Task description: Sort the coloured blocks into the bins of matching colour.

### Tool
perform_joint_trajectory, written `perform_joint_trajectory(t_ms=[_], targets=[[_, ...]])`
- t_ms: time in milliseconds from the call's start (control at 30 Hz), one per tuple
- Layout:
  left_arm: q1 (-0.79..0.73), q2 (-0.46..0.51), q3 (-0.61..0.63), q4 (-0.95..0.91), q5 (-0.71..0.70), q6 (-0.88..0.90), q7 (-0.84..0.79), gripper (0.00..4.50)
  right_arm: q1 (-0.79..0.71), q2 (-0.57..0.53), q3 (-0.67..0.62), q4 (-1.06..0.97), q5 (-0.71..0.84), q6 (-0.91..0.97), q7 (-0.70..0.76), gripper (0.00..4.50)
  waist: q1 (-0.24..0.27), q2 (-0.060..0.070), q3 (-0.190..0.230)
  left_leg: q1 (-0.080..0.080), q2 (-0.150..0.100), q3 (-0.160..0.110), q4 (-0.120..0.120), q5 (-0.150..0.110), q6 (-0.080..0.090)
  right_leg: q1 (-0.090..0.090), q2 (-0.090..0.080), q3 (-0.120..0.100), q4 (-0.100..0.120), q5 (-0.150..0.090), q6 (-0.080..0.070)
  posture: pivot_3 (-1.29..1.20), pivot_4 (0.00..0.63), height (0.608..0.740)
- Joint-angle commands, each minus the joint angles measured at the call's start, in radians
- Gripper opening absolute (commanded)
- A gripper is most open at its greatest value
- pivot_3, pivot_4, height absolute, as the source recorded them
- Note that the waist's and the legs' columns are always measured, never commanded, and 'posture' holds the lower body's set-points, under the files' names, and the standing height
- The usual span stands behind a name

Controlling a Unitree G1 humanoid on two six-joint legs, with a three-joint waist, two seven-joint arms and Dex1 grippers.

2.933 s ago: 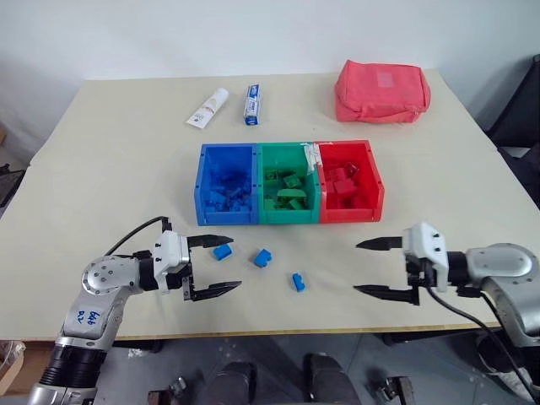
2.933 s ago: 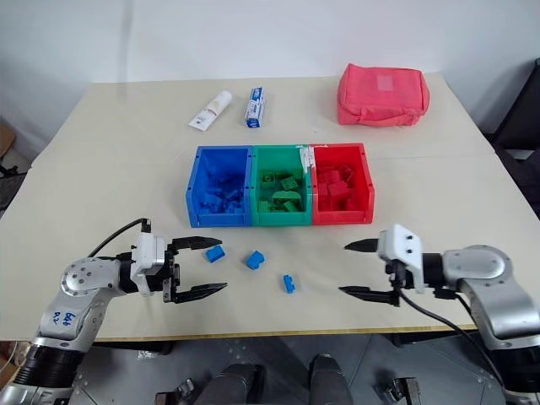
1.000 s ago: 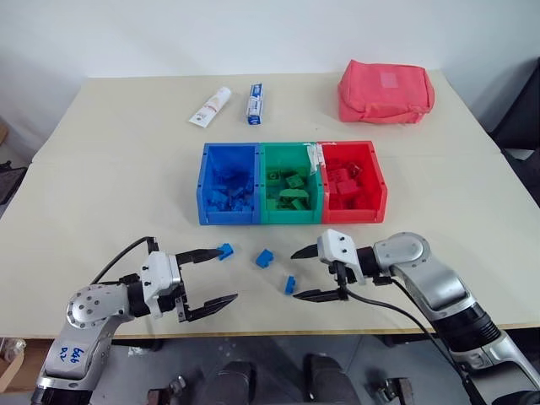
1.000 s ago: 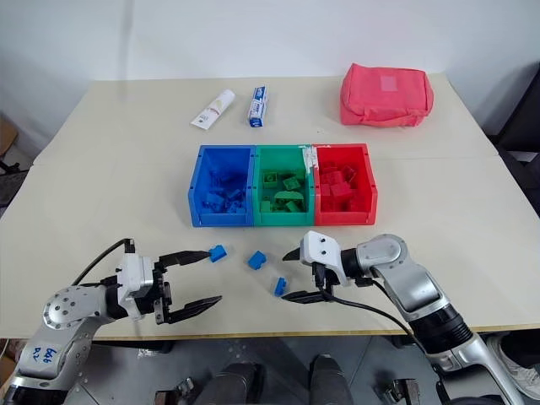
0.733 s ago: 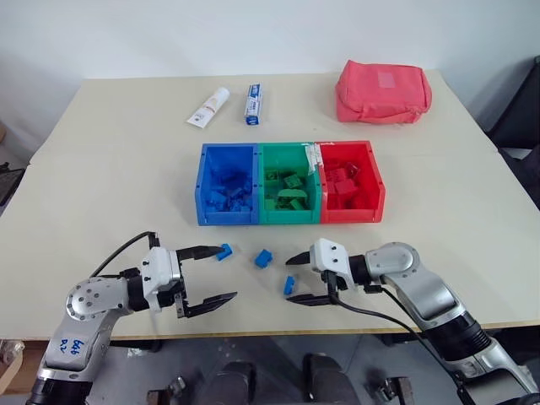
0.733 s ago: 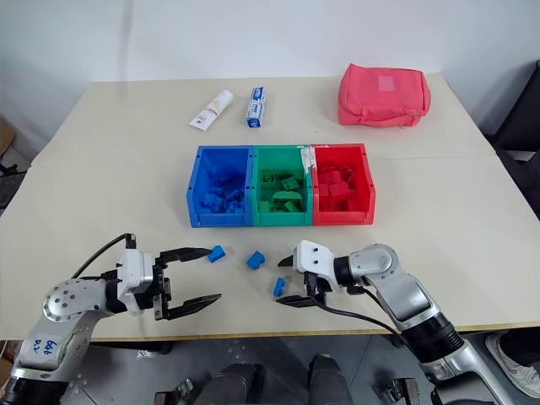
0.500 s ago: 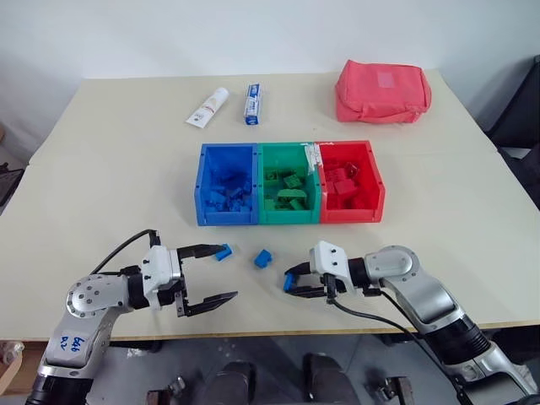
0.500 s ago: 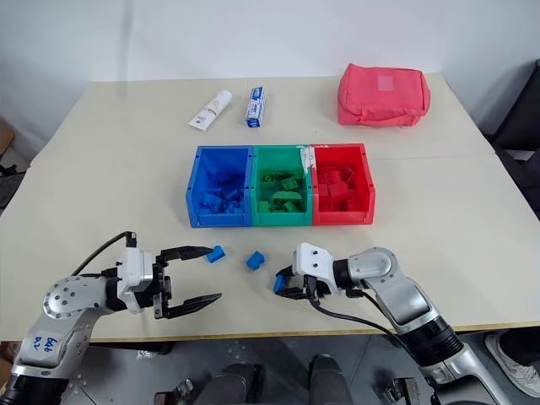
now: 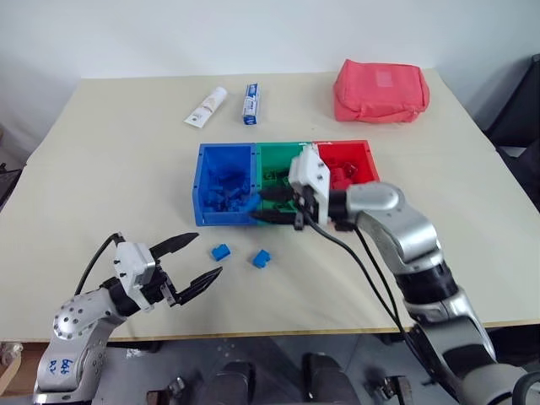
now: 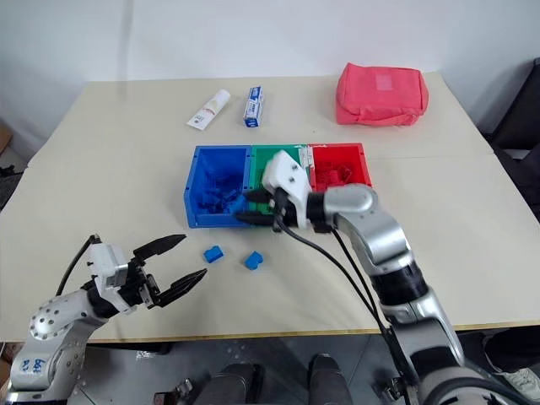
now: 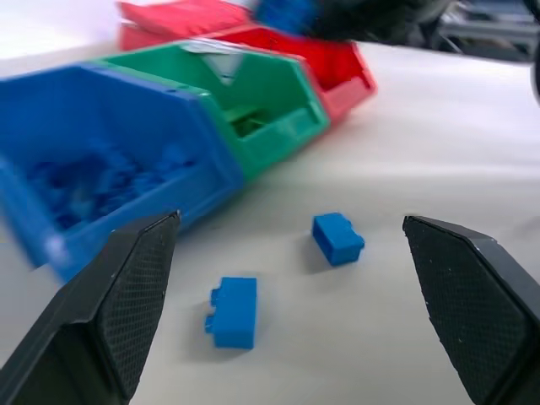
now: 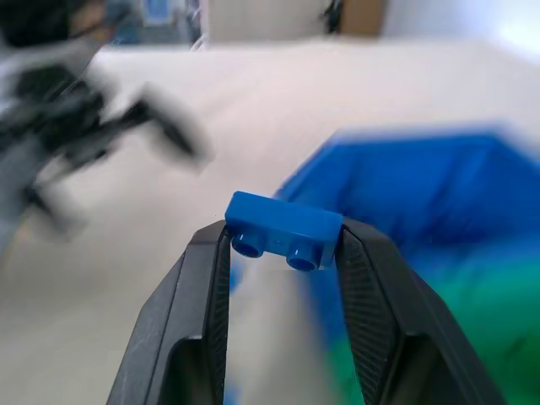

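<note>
Blue studded brick (image 12: 283, 234) is being pinched between the fingers of the right claw (image 9: 257, 205) over the blue bin's (image 9: 203, 211) front corner; two blue bricks (image 9: 221, 251) (image 9: 261, 259) are being left lying on the worktop (image 9: 118, 186) beside the wide-spread, empty left claw (image 9: 192, 261).

Test bench in a lab-like room: a beige table (image 9: 101, 160) against a plain white wall (image 9: 253, 34), with sorting bins (image 9: 221, 150) as props.
</note>
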Motion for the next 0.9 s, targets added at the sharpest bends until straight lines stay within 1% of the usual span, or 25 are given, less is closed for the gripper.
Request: perform_joint_trajectory(t_ms=[33, 100, 133, 233, 367, 500, 567, 600, 633, 667, 733, 833, 900], targets=[[0.042, -0.010, 0.032, -0.032, -0.015, -0.030, 0.005, 4.50, -0.118, 0.078, -0.007, 0.196, -0.078, -0.084, -0.113, 1.40, 0.000, 0.000, 0.000, 0.000, -0.001, 0.000, 0.000, 0.000, 0.000, 0.000, 0.000, 0.000, 0.000, 0.000, 0.000, 0.00, 0.150, 0.740], [0.051, -0.011, 0.031, -0.025, -0.003, -0.046, 0.004, 4.50, -0.192, 0.121, -0.008, 0.337, -0.112, -0.125, -0.146, 1.40, -0.001, 0.000, 0.000, 0.000, -0.001, 0.000, 0.000, 0.000, 0.000, 0.000, 0.001, 0.000, 0.001, 0.000, 0.000, 0.00, 0.150, 0.740], [0.049, -0.012, 0.030, -0.021, 0.002, -0.051, 0.005, 4.50, -0.219, 0.138, -0.011, 0.394, -0.123, -0.146, -0.154, 2.14, 0.000, 0.000, 0.000, 0.000, -0.001, 0.000, 0.000, 0.000, 0.000, -0.001, 0.001, 0.000, 0.001, 0.000, 0.000, 0.00, 0.150, 0.740], [0.041, -0.009, 0.023, -0.013, 0.010, -0.061, 0.006, 4.50, -0.247, 0.151, -0.007, 0.460, -0.137, -0.185, -0.124, 3.10, 0.000, 0.000, 0.000, 0.000, -0.001, 0.000, 0.000, 0.000, 0.000, -0.001, 0.002, -0.001, 0.001, 0.000, 0.000, 0.00, 0.150, 0.740], [0.036, -0.004, 0.022, -0.008, 0.015, -0.062, 0.009, 4.50, -0.233, 0.137, -0.012, 0.439, -0.131, -0.211, -0.071, 4.48, -0.006, 0.000, 0.000, -0.001, -0.002, 0.000, 0.000, 0.000, 0.001, -0.002, 0.002, -0.001, 0.001, 0.000, 0.000, 0.00, 0.150, 0.740], [0.023, 0.013, 0.031, 0.002, 0.015, -0.046, 0.011, 4.50, -0.150, 0.060, -0.039, 0.317, -0.084, -0.283, 0.058, 4.48, -0.009, 0.000, 0.000, -0.001, -0.001, 0.000, -0.001, 0.000, 0.001, -0.002, 0.002, -0.002, 0.001, 0.000, 0.000, 0.00, 0.150, 0.740], [0.013, 0.031, 0.051, 0.013, -0.007, -0.018, 0.013, 4.50, -0.070, -0.004, -0.075, 0.235, -0.039, -0.333, 0.134, 4.48, -0.008, 0.000, 0.000, -0.001, -0.001, 0.000, -0.001, 0.000, 0.001, -0.002, 0.002, -0.002, 0.001, 0.000, 0.000, 0.00, 0.150, 0.740], [0.009, 0.040, 0.065, 0.010, -0.051, 0.009, -0.002, 4.50, -0.026, -0.042, -0.087, 0.202, -0.022, -0.382, 0.186, 4.48, -0.005, 0.000, 0.000, -0.001, -0.001, 0.000, 0.000, 0.000, 0.001, -0.002, 0.002, -0.002, 0.000, 0.000, 0.000, 0.00, 0.150, 0.740], [0.005, 0.054, 0.074, 0.013, -0.061, 0.025, -0.008, 4.50, 0.023, -0.085, -0.097, 0.166, 0.002, -0.426, 0.253, 4.48, -0.004, 0.000, 0.000, -0.001, -0.001, 0.000, 0.000, 0.000, 0.001, -0.001, 0.002, -0.003, 0.000, 0.000, 0.000, 0.00, 0.150, 0.740], [-0.004, 0.069, 0.082, 0.029, -0.054, 0.018, -0.020, 4.50, 0.079, -0.127, -0.116, 0.132, 0.029, -0.486, 0.317, 4.48, 0.001, 0.000, 0.000, -0.001, -0.001, 0.000, 0.000, 0.000, 0.001, -0.001, 0.002, -0.002, 0.000, 0.000, 0.000, 0.00, 0.150, 0.740], [-0.020, 0.101, 0.102, 0.073, -0.037, 0.016, -0.035, 4.50, 0.181, -0.214, -0.156, 0.069, 0.085, -0.497, 0.404, 4.48, 0.002, 0.001, 0.000, -0.001, -0.001, 0.000, 0.000, -0.001, 0.001, 0.000, 0.001, -0.003, -0.001, 0.000, 0.000, 0.00, 0.150, 0.740], [-0.045, 0.141, 0.124, 0.171, -0.015, -0.006, -0.064, 4.50, 0.317, -0.304, -0.202, -0.005, 0.145, -0.494, 0.470, 4.48, 0.000, 0.001, 0.001, -0.001, -0.001, 0.001, 0.000, -0.001, 0.001, 0.000, 0.001, -0.002, -0.001, 0.000, 0.000, 0.00, 0.150, 0.740], [-0.070, 0.166, 0.124, 0.237, 0.014, -0.045, -0.093, 4.50, 0.411, -0.344, -0.240, -0.042, 0.173, -0.490, 0.476, 4.48, 0.000, 0.001, 0.001, 0.000, 0.001, 0.002, 0.000, -0.001, 0.001, 0.000, 0.000, -0.002, -0.001, 0.000, 0.000, 0.00, 0.150, 0.740]])
